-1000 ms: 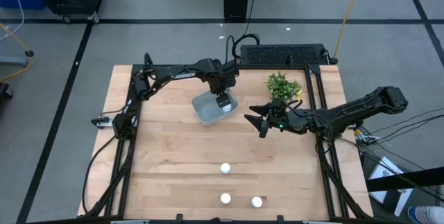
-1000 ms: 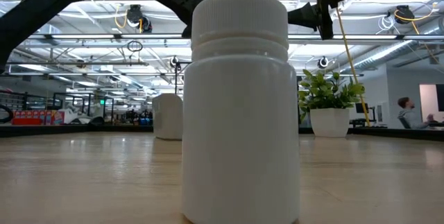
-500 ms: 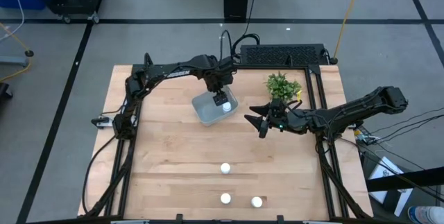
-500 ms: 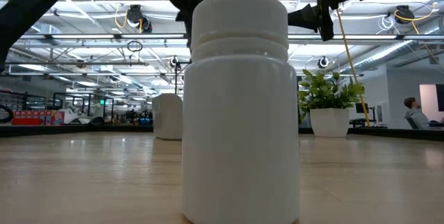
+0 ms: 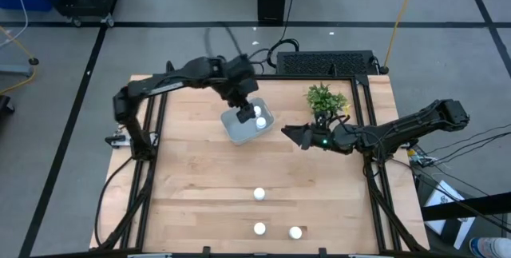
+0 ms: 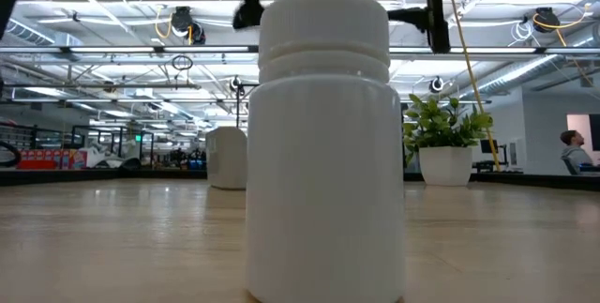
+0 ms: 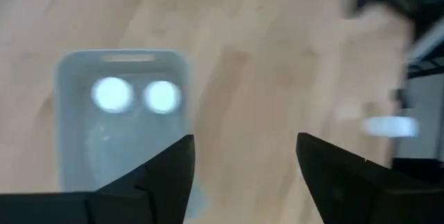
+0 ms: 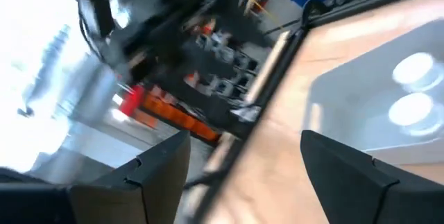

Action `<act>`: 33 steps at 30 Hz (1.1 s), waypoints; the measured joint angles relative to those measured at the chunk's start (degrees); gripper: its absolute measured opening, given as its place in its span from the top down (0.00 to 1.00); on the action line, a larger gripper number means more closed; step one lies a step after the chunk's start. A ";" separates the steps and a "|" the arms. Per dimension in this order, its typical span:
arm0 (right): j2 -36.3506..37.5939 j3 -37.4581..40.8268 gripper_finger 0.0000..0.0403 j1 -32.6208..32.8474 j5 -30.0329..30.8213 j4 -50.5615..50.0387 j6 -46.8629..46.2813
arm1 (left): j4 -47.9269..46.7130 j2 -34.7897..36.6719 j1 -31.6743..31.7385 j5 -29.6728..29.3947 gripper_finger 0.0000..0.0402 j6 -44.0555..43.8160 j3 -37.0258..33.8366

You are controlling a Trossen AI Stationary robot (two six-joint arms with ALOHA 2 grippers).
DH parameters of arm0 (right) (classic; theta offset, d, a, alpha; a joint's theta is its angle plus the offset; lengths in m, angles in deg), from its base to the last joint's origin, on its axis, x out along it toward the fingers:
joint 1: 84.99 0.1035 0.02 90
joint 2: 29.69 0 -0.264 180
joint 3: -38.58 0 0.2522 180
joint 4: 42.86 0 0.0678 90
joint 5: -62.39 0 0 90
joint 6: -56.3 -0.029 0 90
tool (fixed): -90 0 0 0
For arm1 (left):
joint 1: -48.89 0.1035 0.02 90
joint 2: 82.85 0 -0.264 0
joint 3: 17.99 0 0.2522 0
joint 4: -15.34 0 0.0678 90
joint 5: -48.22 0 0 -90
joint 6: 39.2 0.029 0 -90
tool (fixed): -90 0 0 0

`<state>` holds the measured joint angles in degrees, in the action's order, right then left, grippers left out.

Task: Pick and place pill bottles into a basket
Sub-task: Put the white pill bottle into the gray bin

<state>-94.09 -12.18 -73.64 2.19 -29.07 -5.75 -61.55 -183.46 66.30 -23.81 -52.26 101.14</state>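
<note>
Two pill bottles (image 5: 259, 117) sit in the basket (image 5: 237, 130); three more (image 5: 259, 195) stand at its 6 o'clock; the plant (image 5: 323, 98) at 3.

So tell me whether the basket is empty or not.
Not empty: the basket holds two white pill bottles, seen side by side from above.

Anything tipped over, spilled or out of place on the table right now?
Nothing stands out. Two small white pill bottles sit inside the pale blue-grey plastic basket; three more stand upright on the wooden table. The small potted plant is upright.
</note>
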 joint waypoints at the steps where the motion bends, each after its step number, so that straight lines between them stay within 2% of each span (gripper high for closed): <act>1: 0.00 0.00 0.34 0.00 0.01 1.31 -1.78 | 0.05 1.47 -1.02 0.03 0.38 -1.55 0.02; 4: 0.00 0.00 0.34 -0.64 0.36 3.87 -3.60 | 0.84 5.45 -4.24 -1.58 0.40 -3.75 0.02; 10: 0.00 0.00 0.34 -1.46 1.07 6.26 -8.52 | 1.69 10.60 -10.83 -12.02 0.43 -10.82 0.07; 13: 0.00 0.00 0.36 -1.47 -2.71 9.03 -9.31 | 3.49 11.61 -13.72 -14.49 0.44 -13.72 0.07; 18: 0.01 0.00 0.36 -0.64 -14.28 15.36 -4.05 | 6.63 11.80 -18.29 -14.60 0.46 -17.05 0.07; 23: -0.04 -1.51 0.37 5.42 -16.59 15.58 1.97 | 10.81 11.76 -23.21 -15.95 0.46 -18.53 0.07; 29: -0.12 -8.63 0.41 12.50 -14.51 2.89 7.77 | 23.32 12.41 -29.78 -19.50 0.50 -16.64 0.07; 33: -0.02 -18.12 0.43 16.04 -10.06 -10.48 12.66 | 25.00 12.59 -32.09 -21.49 0.54 -15.39 -0.62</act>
<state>-94.12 -30.29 -57.60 -7.87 -39.55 6.91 -36.55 -170.88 34.21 -45.29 -67.65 100.52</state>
